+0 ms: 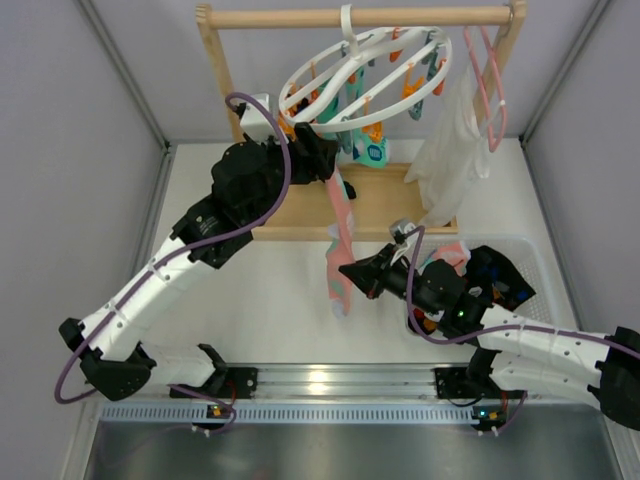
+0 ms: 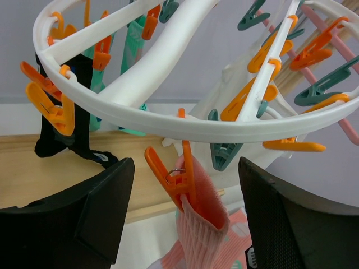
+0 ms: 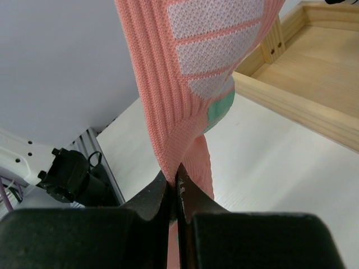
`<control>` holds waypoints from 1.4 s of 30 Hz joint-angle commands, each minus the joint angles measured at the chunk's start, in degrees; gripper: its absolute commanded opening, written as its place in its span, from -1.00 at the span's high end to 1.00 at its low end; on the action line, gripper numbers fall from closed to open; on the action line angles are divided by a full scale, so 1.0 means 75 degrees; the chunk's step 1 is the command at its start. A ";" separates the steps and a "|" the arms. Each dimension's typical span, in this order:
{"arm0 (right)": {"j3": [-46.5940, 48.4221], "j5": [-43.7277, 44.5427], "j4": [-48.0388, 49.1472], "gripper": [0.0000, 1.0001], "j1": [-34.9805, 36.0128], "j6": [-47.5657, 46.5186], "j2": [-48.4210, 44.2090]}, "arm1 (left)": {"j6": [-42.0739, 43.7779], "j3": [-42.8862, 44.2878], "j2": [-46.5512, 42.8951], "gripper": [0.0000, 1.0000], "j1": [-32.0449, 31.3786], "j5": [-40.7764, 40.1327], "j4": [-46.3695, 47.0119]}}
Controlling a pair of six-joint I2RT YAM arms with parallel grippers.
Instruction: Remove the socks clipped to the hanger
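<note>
Pink ribbed knit runs stretched between two holds: the pink sock point(image 1: 340, 232) is caught at its cuff in an orange clip point(image 2: 168, 178) under the rim of the hanger point(image 1: 300, 75). Down low, the right gripper point(image 3: 175, 180) has its jaws pressed together on the sock's foot end. That low pinch looks meant to keep the sock under tension, so it stays in that gripper when the clip lets go. Up top, the left gripper point(image 2: 185, 208) stands spread wide, one finger on either side of that clip and touching neither clip nor sock. It is lined up, I'd say, to squeeze the clip open. The hanger hangs tilted from the wooden rail point(image 1: 360, 17), and a black sock point(image 2: 56, 140) and a teal sock point(image 1: 366, 150) are clipped elsewhere on the ring, so the job is far from done.
</note>
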 commanded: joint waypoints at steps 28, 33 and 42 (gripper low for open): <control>0.0037 -0.0819 0.0441 1.00 0.0118 0.0107 -0.0373 | 0.0288 -0.0413 0.0117 0.33 0.0514 0.0870 0.1475; -0.0138 -0.0537 -0.0027 1.00 0.0106 -0.0034 -0.0888 | 0.0299 -0.0402 0.0199 0.56 0.0525 0.0870 0.1475; 0.0259 -0.0233 -0.2380 1.00 0.0106 -0.0303 -0.2528 | 0.0135 -0.0577 0.0141 -0.05 0.0537 0.1022 0.1463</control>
